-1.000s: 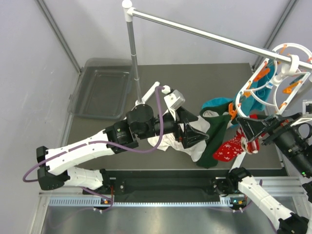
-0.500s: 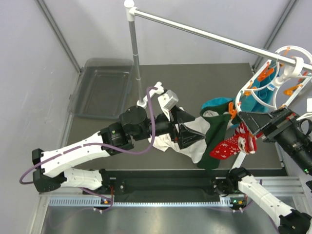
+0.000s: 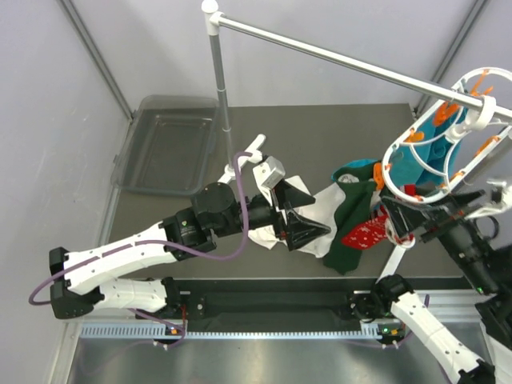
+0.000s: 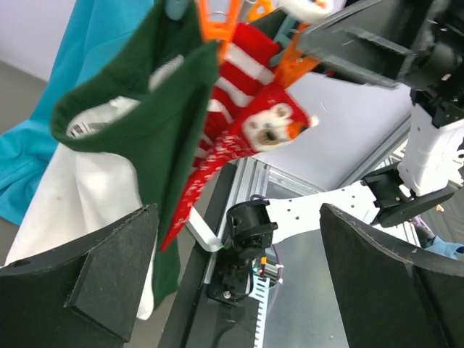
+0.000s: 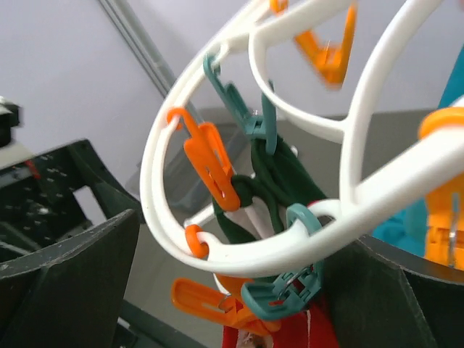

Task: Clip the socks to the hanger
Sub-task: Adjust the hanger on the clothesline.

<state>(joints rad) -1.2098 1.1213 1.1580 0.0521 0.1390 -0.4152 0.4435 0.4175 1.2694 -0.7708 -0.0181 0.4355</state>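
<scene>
A white rail [image 3: 336, 56] crosses above the grey table [image 3: 320, 136], the oval hanger [image 5: 154, 163] hooked near its right end. A dark green cloth [image 3: 352, 232] hangs from the ring, 2 red socks [image 4: 239, 87] in orange clips [image 4: 217, 29] touching it. Left gripper [image 3: 318, 214] and right gripper [image 3: 406, 222] gape wide, empty, either side of the socks

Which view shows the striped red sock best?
The left wrist view: the striped sock hangs close, stripes clear. The top view shows only small red fabric by the green cloth; the right wrist view, a red sliver below the hanger.
</scene>
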